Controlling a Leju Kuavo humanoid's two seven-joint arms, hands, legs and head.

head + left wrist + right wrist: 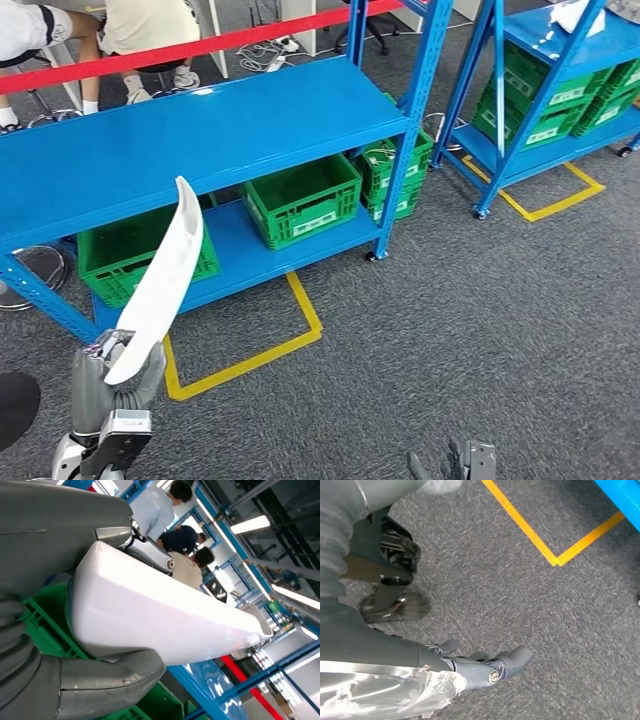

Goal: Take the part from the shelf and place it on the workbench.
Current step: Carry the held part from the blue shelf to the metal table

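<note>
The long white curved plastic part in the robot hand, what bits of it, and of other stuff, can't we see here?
- Long white curved plastic part: in the head view its lower end hides part of the left robot hand.
- Same part in the left wrist view: its far tip is blurred by glare.
- Right robot hand: cut off by the head view's lower edge.
- Green plastic crate: its white label is too small to read.

A blue metal shelf [204, 130] stands on grey carpeted floor [483, 340], its top board bare, its lower board carrying green crates [303, 200], one on the left and one in the middle, with a stack off the board beyond the right end. Yellow tape lines [249, 355] mark the floor in front. A second blue shelf [558, 50] to the right holds more green crates [551, 110].
</note>
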